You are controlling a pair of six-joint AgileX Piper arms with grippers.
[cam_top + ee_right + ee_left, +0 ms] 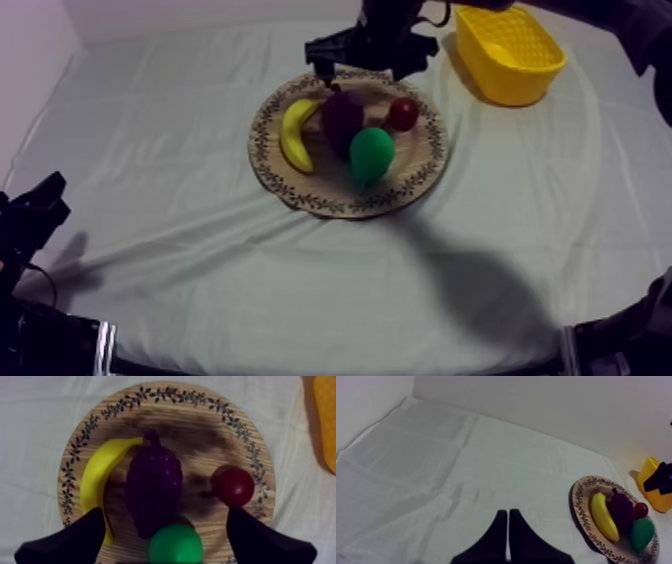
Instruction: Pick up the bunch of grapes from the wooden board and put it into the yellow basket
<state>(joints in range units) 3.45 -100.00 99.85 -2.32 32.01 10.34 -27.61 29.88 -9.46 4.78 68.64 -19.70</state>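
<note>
**Grapes not yet lifted: right claw wide over the board**

A grey-white cloth (150, 150) is spread under everything, creased but bare around the work. Near its middle you have the round wooden board (425, 170). On it the bunch of grapes (342, 118) lies between the banana (295, 135) on one side and the small red fruit (403, 113) on the other, with the green pear (371, 155) right against its near end. The yellow basket (515, 85) stands beyond the board at your right side, apart from it, with nothing showing inside.

Your right gripper (365, 55) hangs over the board's far rim. Seen from its own wrist, its fingers stand wide apart with the grapes below and between them, and I see no contact with the fruit. Your left gripper (508, 513) rests at its own side of the cloth, well away from the board, its fingers pressed together on nothing.

As I judge it, no part of the task is finished. The claw is lined up over the grapes, but the descent, the closing, the lift, the carry to the basket and the release are all left. Mind the banana and pear: they crowd the grapes, and a wide claw may catch them
</note>
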